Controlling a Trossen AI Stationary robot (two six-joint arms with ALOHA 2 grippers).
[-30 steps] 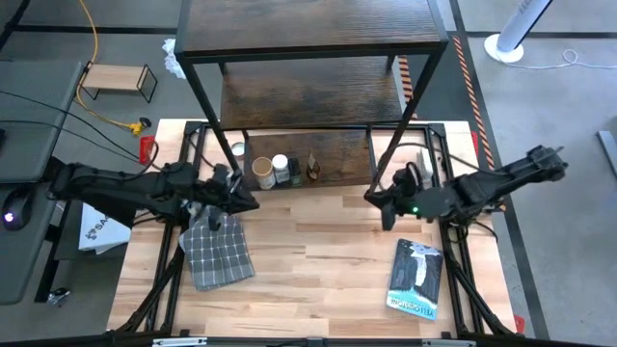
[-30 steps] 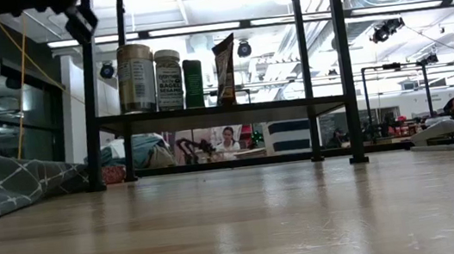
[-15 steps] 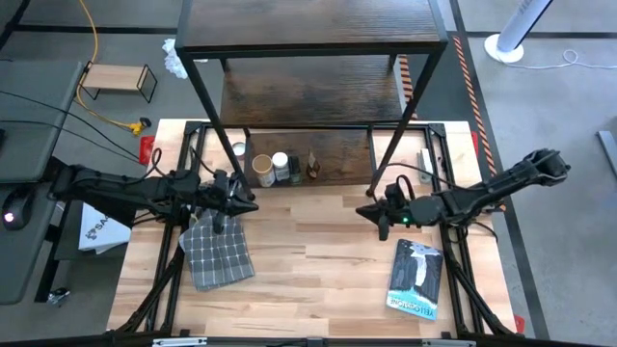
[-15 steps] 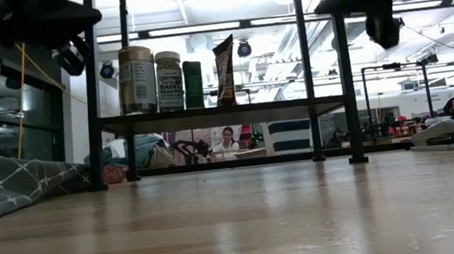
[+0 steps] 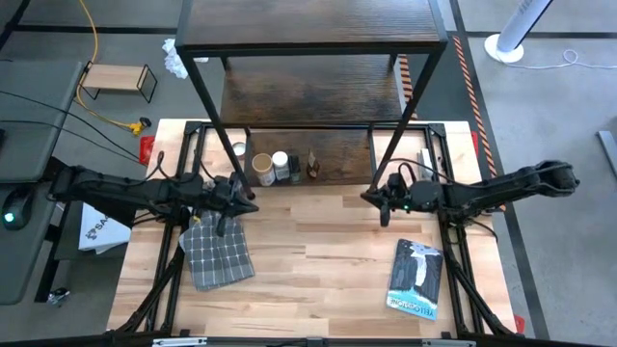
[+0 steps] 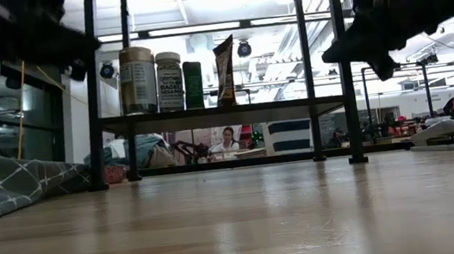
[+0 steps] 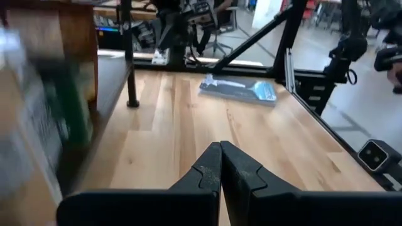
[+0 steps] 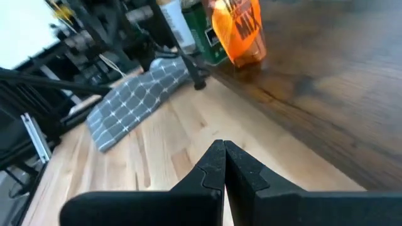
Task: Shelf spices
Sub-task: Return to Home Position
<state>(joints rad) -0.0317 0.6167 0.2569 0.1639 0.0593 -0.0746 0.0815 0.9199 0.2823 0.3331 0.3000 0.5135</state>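
Both tools: left tool (image 5: 247,197) and right tool (image 5: 372,199), fingertips pressed together on nothing.
Left tool: just off the front left post of the shelf (image 5: 318,92), over the far corner of the checked cloth (image 5: 217,253); lower in the low view than a second ago.
Right tool: just off the front right post, above bare bench (image 5: 318,280); down from the top edge of the low view into plain sight within the last second, arm stretched flatter behind it.
Spices (image 6: 173,77): on the lowest board, left half, unmoved over that second; tan canister (image 6: 136,79), white-capped jar (image 6: 169,80), green jar (image 6: 194,83), orange bag (image 8: 239,28) at the row's end.
Meaning for the job: shelving apparently finished; both arms seemingly drawing back to rest, nothing carried.
Bench: pale wood planks; the cloth on the left and a blue-and-white book (image 5: 416,278) on the right, neither a spice.
Room: grey floor around the bench, small light-wood stand (image 5: 118,79) and white fan base (image 5: 509,43) on it; beyond the shelf, bright strip lights and seated people (image 6: 229,140) far off.
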